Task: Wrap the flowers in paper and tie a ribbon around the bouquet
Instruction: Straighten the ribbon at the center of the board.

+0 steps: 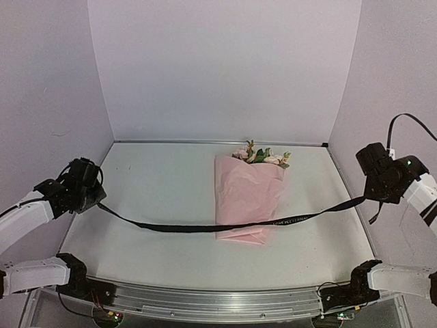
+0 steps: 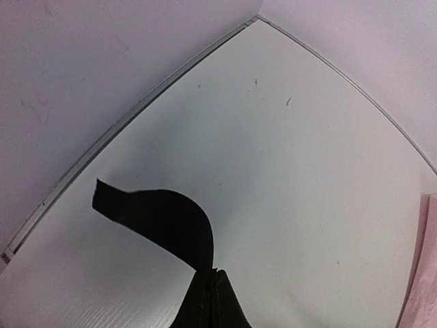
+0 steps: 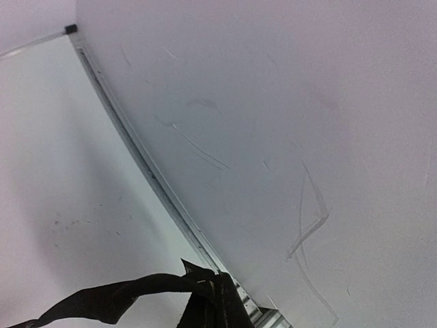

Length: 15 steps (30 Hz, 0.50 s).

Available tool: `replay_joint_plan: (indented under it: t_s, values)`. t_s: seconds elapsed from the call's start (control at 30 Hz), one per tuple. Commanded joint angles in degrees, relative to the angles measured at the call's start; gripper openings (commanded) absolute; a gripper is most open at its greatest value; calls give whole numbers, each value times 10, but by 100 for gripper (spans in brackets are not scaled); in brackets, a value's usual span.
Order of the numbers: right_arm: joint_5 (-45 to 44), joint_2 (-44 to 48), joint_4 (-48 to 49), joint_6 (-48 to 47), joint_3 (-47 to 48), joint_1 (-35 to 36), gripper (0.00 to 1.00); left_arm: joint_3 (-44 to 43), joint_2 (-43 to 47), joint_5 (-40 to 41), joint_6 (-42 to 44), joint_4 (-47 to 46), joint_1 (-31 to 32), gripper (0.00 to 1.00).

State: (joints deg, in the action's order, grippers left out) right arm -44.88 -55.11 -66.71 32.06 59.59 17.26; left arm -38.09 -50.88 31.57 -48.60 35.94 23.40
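Evidently the wrapping is done: the flowers (image 1: 261,155) sit inside the pink paper (image 1: 239,184), which is folded into a cone. The bouquet (image 1: 249,205) lies flat on the surface (image 1: 150,178), a little toward 3 o'clock from its middle, with the blossoms pointing to 12 o'clock and the narrow end to 6 o'clock. What is left, by my reading, is the tying. The ribbon (image 1: 171,227) is only stretched in a shallow sag across the narrow end of the cone, seemingly over the paper and not around it, with no loop or knot showing. The left claw (image 1: 93,198), at 9 o'clock, is clamped on one end of the ribbon, with a short tail curling free in its wrist view. The right claw (image 1: 372,196), at 3 o'clock and raised near the side wall, is pinched on the other end. Pale capital lettering runs along the ribbon where it leaves the cone toward 3 o'clock, but it is too small to read with confidence; no other writing shows.
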Motion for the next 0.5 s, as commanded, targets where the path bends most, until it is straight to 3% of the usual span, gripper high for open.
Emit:
replay_joint_plan:
  t_s: [0.0,0.23,0.47]
  values:
    - [-33,-56,-14,65,-22,-35,0,53,4,11,-137,-13,-4,0]
    - [-47,-151,-16,82,-21,-104,0,94,2,63,-186,-7,-4,0]
    - [-53,-140,-16,61,-13,-141,0,77,9,113,-182,25,-7,0]
